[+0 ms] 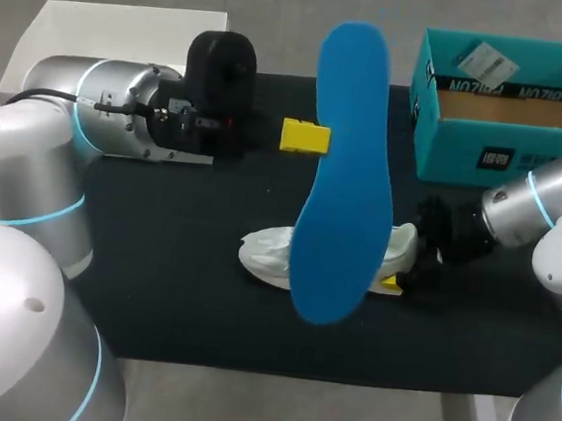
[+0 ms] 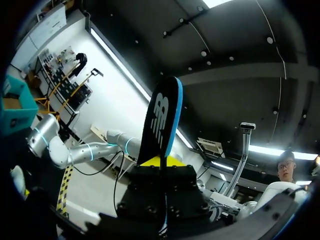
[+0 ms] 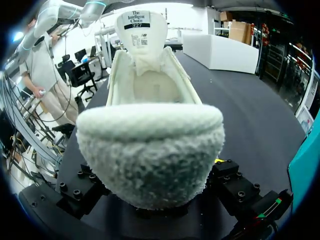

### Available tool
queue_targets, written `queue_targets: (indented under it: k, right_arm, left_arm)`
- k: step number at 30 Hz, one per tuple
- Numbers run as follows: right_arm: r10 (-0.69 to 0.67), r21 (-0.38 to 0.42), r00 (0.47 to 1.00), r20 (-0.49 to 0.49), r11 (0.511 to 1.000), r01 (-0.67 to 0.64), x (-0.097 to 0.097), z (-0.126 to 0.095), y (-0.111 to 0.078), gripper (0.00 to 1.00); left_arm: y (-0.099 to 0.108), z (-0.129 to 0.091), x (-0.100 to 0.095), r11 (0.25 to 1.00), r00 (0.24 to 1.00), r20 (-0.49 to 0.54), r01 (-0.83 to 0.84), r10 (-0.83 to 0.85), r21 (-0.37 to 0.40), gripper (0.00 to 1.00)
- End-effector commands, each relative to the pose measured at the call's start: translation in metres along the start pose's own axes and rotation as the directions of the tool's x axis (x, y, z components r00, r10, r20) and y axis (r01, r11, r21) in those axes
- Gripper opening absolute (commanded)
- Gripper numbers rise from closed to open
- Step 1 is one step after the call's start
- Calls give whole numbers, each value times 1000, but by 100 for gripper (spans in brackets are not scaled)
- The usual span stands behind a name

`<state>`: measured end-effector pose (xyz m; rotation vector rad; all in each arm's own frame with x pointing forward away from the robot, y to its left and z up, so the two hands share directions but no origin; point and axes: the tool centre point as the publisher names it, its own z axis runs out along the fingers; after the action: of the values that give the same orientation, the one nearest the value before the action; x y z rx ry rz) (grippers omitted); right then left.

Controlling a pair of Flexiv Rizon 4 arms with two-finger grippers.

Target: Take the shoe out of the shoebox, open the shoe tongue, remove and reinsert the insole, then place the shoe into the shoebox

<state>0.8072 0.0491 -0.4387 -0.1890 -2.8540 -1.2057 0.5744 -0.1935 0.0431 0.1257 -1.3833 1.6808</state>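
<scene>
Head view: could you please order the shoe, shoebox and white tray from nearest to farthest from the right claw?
1. Shoe, at the right claw itself.
2. Shoebox, just behind it at the far right.
3. White tray, at the far left corner.

Blue insole [image 1: 345, 167] aloft and upright over white fleecy shoe [image 1: 267, 249], tongue raised; open teal shoebox [image 1: 466, 149] nearby.

A black mat [image 1: 183, 301] is covering the tabletop [image 1: 246, 361] and is stretching across the middle of the frame from left to right. Even light is falling on it, leaving only soft shadows. At the upper left a white tray [image 1: 99, 29] is standing at the mat's far edge. A pale grey surface is showing along the upper and lower edges of the frame.
</scene>
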Motion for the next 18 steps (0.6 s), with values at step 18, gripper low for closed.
queue_targets:
  k: [18]
  right_arm:
    - [1,2,1000,2,1000,-1,-1,8,-4,31]
  left_arm:
    - [9,2,0,997,1000,7,30,-30,65,0]
